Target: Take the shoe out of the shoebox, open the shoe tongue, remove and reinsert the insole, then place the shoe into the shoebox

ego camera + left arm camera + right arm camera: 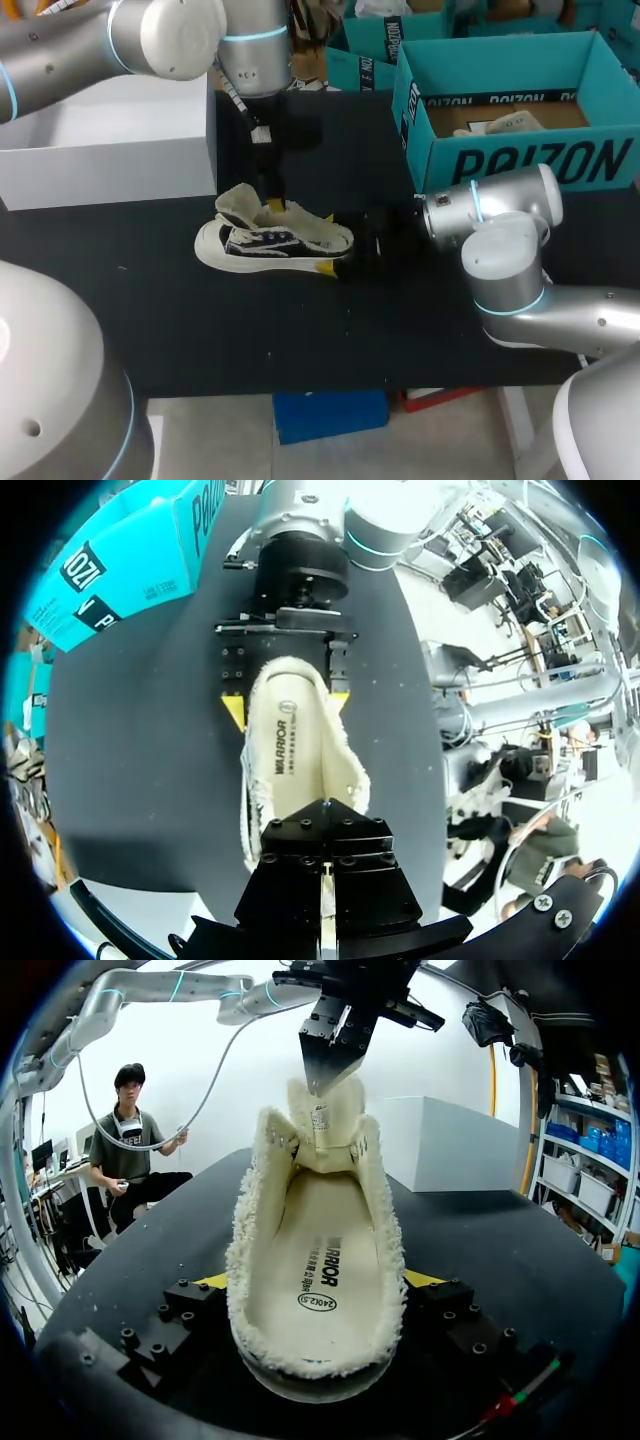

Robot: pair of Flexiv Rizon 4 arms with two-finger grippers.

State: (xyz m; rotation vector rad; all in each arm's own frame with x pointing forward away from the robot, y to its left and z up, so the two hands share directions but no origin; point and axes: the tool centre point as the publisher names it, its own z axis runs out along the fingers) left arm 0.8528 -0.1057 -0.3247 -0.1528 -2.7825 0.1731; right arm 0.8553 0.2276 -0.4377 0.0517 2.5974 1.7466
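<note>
on the black tabletop (200, 330), between the white box (110, 160) and the teal box (520, 160), the shoe (275, 240) sits on its sole outside any box, so take-out looks done. right tool (320, 1280) clamps the heel end from both sides; left tool (319, 1080) is pinched shut on the tongue (325, 1125), which stands up, open. insole (315, 1250) lies flat inside, can't tell if pre-removal or already reinserted; boxing is left.

Illumination is bright and even, probably from overhead fixtures. The black table (200, 330) reads matte and dark. A soft shadow lies beneath the shoe (315, 1250). Ahead of the right gripper (320, 1280), backlight silhouettes the left gripper (328, 1050).
</note>
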